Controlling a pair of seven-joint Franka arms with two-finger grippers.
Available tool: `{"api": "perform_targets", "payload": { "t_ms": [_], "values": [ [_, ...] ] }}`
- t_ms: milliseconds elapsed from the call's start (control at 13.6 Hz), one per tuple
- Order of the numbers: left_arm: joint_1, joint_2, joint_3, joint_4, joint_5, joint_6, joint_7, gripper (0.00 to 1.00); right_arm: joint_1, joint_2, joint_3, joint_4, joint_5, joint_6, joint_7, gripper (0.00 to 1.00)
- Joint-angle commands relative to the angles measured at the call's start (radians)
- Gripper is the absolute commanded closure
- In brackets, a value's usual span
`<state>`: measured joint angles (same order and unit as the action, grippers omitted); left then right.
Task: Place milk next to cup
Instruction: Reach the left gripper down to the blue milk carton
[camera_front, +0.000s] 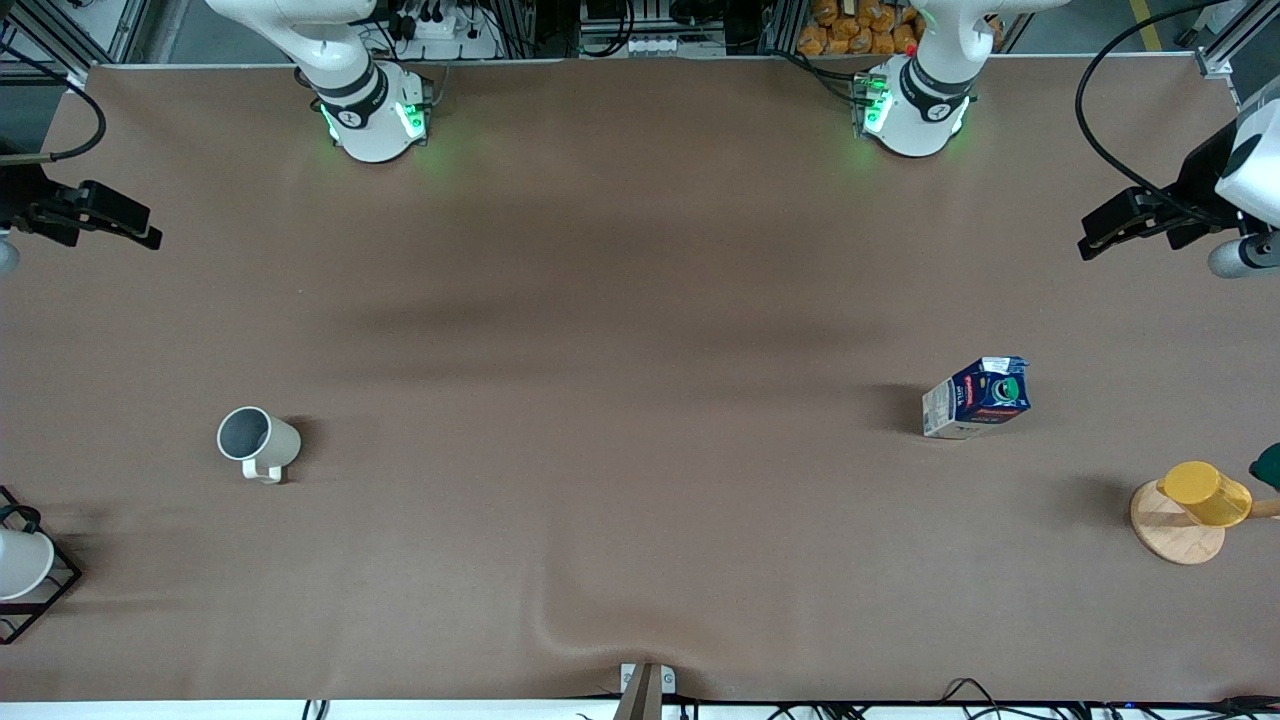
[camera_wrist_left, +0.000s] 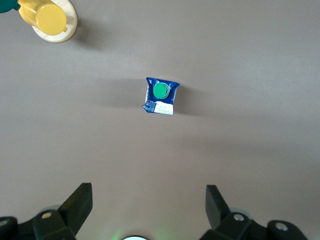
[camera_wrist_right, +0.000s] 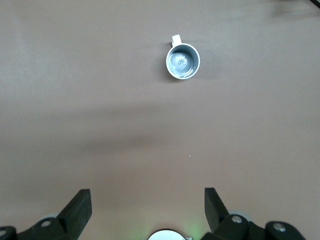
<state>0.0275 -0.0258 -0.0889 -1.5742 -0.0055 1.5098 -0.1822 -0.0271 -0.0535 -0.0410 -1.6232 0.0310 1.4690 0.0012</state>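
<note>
Left tool (camera_wrist_left: 149, 202) wide open and empty, high over the surface (camera_front: 640, 250), right tool (camera_wrist_right: 147, 202) likewise, milk (camera_front: 976, 397) upright toward the left arm's end, cup (camera_front: 257, 441) well apart toward the right arm's end

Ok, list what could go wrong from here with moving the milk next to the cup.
1. The milk stands toward the left arm's end and the cup toward the right arm's end, so one arm may not reach both; a handover could drop it.
2. The carton is small and upright, so the open left claw might tip it on approach.
3. Set down too close, it could knock the cup, whose handle faces the front camera.
</note>
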Motion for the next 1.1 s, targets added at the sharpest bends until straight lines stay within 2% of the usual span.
{"api": "perform_targets", "payload": {
  "t_ms": [0,220,366,513,1026],
  "values": [
    [0.008,-0.003,-0.002,-0.001,-0.010,0.003,0.029,0.00,-0.008,-0.009,0.003,-0.021,0.014,0.010,0.006,0.00],
    [0.006,0.023,-0.002,0.005,-0.001,0.001,0.029,0.00,-0.010,-0.012,0.001,-0.020,0.014,0.010,0.006,0.00],
    [-0.001,0.072,-0.002,0.006,0.013,0.003,0.030,0.00,-0.025,-0.011,0.000,-0.021,0.014,0.008,0.005,0.00],
    [0.003,0.163,-0.002,0.023,0.062,0.016,0.033,0.00,-0.027,-0.008,0.000,-0.026,0.014,0.010,0.005,0.00],
    [0.003,0.340,-0.002,0.026,0.071,0.237,0.033,0.00,-0.049,0.026,-0.002,-0.037,0.014,0.028,0.005,0.00]
  ]
}}
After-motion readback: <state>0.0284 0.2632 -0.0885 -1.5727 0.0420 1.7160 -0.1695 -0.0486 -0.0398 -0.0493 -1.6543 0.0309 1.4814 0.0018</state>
